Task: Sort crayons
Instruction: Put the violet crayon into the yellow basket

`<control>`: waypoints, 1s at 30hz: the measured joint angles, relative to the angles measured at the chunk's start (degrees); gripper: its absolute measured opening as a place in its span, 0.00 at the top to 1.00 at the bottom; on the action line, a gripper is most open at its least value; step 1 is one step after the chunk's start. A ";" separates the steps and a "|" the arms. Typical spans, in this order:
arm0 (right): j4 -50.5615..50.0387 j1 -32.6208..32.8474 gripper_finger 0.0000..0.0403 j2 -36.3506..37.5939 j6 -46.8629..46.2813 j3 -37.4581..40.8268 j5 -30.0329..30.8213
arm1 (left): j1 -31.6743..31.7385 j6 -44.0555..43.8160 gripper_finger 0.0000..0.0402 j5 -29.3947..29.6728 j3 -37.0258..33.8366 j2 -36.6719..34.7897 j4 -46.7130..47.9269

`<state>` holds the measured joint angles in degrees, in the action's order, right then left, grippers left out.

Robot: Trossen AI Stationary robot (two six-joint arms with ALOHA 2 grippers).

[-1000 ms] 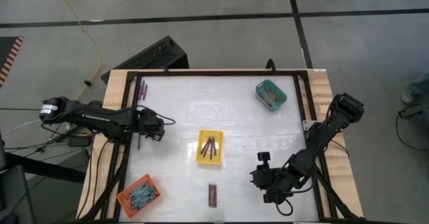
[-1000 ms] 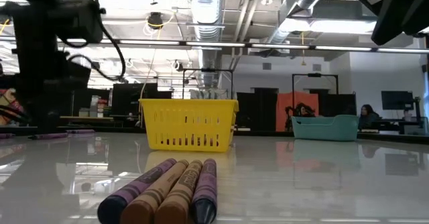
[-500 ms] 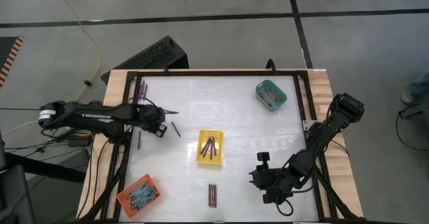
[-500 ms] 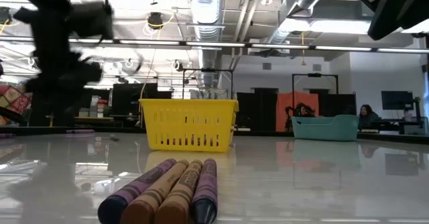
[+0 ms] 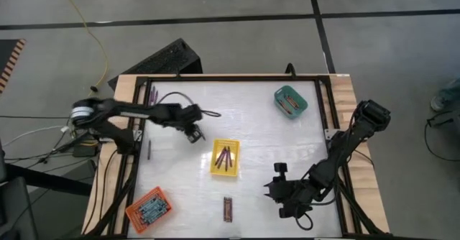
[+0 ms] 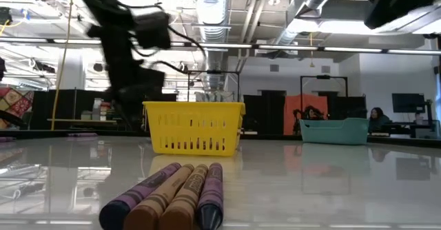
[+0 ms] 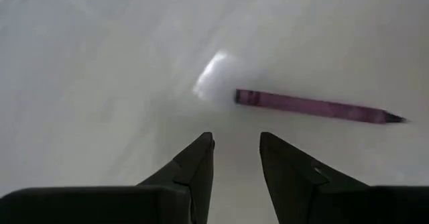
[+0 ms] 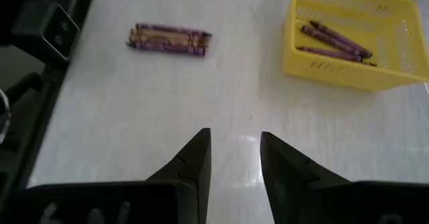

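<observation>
From the high view, the left gripper sits left of centre in the frame, just up and left of the yellow tray, which already holds a few crayons. A teal tray lies at the upper right, an orange tray at the lower left, and a small bundle of crayons rests on the desk near the bottom centre. The right gripper waits at the lower right.

In the low view, the bundled crayons fill the foreground, with the yellow tray behind them and the left arm above it.

The left wrist view shows that arm's fingers apart and empty, with one purple crayon lying loose on the desk just beyond them.

The right wrist view shows its fingers apart, holding nothing, the bundle at upper left.

The step looks like picking up the loose purple crayon; next, the fingers must straddle it and close.
</observation>
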<state>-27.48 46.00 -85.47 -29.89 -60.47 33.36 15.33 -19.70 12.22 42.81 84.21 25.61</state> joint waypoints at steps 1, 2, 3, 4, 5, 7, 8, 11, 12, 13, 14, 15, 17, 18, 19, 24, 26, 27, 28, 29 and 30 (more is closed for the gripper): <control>0.58 0.00 0.70 0.00 -0.04 0.00 0.02 | 0.12 1.09 0.72 0.91 2.11 2.46 0.30; 0.84 0.00 0.70 0.02 -0.07 0.00 0.02 | 0.19 2.27 0.72 1.97 4.33 4.55 0.03; 1.11 0.04 0.70 0.02 -0.07 0.00 0.04 | 0.16 4.00 0.72 2.87 6.49 6.20 -0.02; 1.48 0.12 0.70 0.02 -0.10 0.00 0.04 | -0.03 5.56 0.72 3.76 8.80 7.65 0.56; 1.77 0.17 0.70 0.02 -0.26 0.00 0.06 | -0.13 6.75 0.72 4.74 11.26 8.95 1.34; 1.77 0.44 0.70 0.02 -0.51 0.00 0.07 | -0.26 10.24 0.72 5.81 15.42 11.21 2.15; 1.89 0.49 0.70 0.02 -0.52 0.00 0.09 | -0.31 12.59 0.72 5.34 17.23 12.08 2.22; 1.83 0.63 0.70 0.02 -1.28 0.00 0.08 | -0.12 19.88 0.72 -2.21 21.42 14.91 1.66; 1.83 0.63 0.70 0.02 -1.56 0.00 0.09 | 0.01 22.24 0.72 -4.58 22.43 16.13 2.03; 1.85 0.61 0.70 0.02 -1.60 0.00 0.09 | 0.22 24.45 0.72 -6.21 23.15 17.38 2.79; 1.94 0.61 0.70 0.02 -1.69 0.00 0.10 | 0.56 26.51 0.72 -7.84 23.66 18.56 3.64; 2.10 0.61 0.70 0.02 -1.88 0.00 0.14 | 1.09 27.88 0.72 -9.26 24.02 19.63 3.79; 2.50 0.63 0.70 0.02 -2.04 0.00 0.15 | 2.52 29.43 0.72 -13.42 25.05 21.86 2.69; 2.78 0.64 0.70 0.02 -2.11 0.00 0.15 | 3.18 29.56 0.72 -14.83 25.78 23.12 2.63; 2.96 0.66 0.70 0.01 -2.32 0.00 0.15 | 3.77 29.55 0.72 -15.86 26.56 24.47 2.83; 2.81 0.81 0.70 0.00 -3.13 0.00 0.17 | 5.44 29.61 0.72 -21.07 29.47 27.21 2.74; 2.79 0.89 0.70 0.00 -3.28 0.00 0.16 | 5.74 29.87 0.72 -21.73 30.21 27.51 3.88; 2.77 0.92 0.70 0.00 -3.27 0.00 0.15 | 5.94 30.22 0.72 -22.21 30.64 27.51 4.13; 2.77 0.92 0.70 0.00 -3.28 0.00 0.15 | 6.10 30.54 0.72 -22.64 31.13 27.45 4.17; 2.77 0.90 0.70 0.00 -3.28 0.00 0.15 | 6.31 30.64 0.72 -22.73 31.75 27.44 4.59; 2.76 0.90 0.70 0.00 -3.26 0.00 0.16 | 6.52 30.79 0.72 -22.70 32.33 27.44 5.44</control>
<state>-24.72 46.89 -85.47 -33.15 -60.47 33.52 21.85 11.09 -10.49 75.13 111.66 31.05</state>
